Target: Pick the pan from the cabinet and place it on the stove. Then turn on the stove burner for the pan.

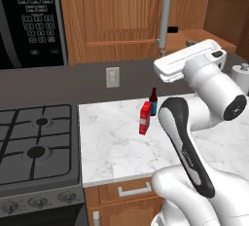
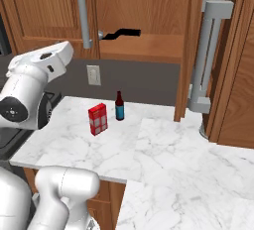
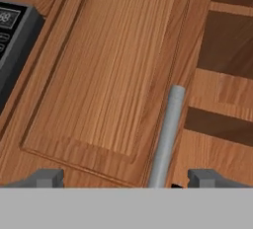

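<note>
White marble counter point(image 1: 116, 147) — stove point(image 1: 34, 147) beside it.

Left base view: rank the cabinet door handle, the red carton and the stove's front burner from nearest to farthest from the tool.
1. Cabinet door handle: right at the tool, between its tips in the hand view.
2. Red carton: below it on the marble counter.
3. Front burner: far left, on the stove.
</note>
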Robot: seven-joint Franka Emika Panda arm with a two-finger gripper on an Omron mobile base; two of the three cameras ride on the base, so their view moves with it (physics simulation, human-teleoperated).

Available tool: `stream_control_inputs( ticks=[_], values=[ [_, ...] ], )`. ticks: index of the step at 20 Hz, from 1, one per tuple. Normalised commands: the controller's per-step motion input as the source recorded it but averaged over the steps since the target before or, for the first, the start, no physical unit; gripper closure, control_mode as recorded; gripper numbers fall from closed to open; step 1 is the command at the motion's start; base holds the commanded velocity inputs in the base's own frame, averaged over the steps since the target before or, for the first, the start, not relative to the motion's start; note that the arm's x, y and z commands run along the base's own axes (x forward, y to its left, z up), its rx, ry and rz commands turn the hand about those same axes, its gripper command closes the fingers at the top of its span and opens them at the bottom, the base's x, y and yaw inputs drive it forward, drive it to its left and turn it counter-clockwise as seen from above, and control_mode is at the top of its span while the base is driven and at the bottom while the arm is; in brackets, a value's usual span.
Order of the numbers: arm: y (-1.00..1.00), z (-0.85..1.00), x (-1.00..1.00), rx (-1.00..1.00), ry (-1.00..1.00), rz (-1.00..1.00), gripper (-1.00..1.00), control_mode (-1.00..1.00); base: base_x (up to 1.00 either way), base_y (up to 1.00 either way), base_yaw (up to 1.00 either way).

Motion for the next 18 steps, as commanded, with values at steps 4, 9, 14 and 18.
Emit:
stream_control_inputs(
  ticks=[4, 9, 14, 18],
  values=[
    [0.00, 0.23, 0.08, 0.02, -0.02, -0.22, -1.00, -1.00, 0.00, 0.00, 0.00],
    [-0.11, 0.25, 0.04, 0.06, 0.00, -0.17, -1.00, -1.00, 0.00, 0.00, 0.00],
    [-0.14, 0.32, 0.14, 0.09, 0.03, -0.06, -1.00, -1.00, 0.00, 0.00, 0.00],
    [-0.21, 0.19, 0.07, 0.13, 0.00, 0.00, -1.00, -1.00, 0.00, 0.00, 0.00]
  ],
)
